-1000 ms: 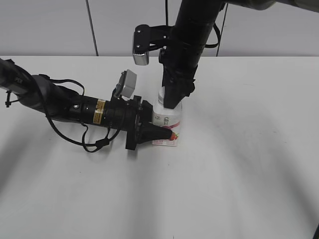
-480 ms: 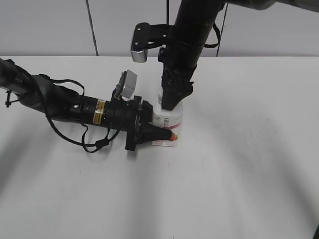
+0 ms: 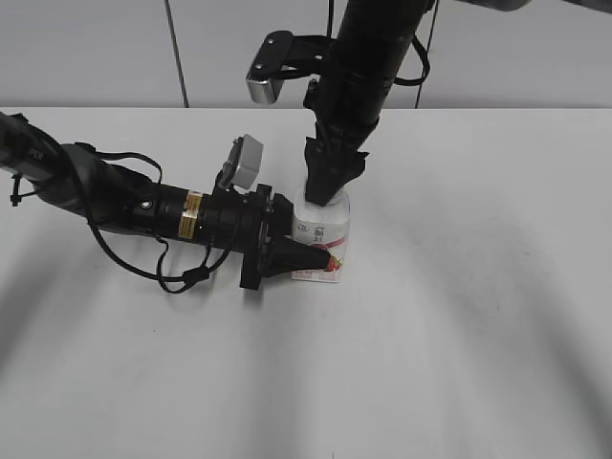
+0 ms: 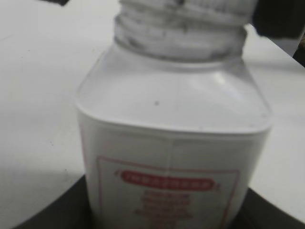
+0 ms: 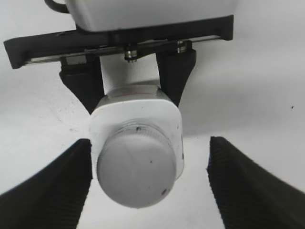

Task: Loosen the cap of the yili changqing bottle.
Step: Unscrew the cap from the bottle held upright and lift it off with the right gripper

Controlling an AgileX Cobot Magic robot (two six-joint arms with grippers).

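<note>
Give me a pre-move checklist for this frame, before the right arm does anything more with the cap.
1. Bottle upright on the table: ok. The yili changqing bottle stands on its base on the white table.
2. Bottle held steady: ok. The left gripper clamps the lower body from the side; its black fingers flank the bottle in the right wrist view.
3. Right gripper clear of the cap: ok. The right gripper is open above it, fingers standing wide on both sides.
4. Cap on the neck: ok. The cap sits on top.
5. Cap loosened: cannot tell.
6. Gripper centred over the cap: not ok, the cap sits nearer one finger.
</note>
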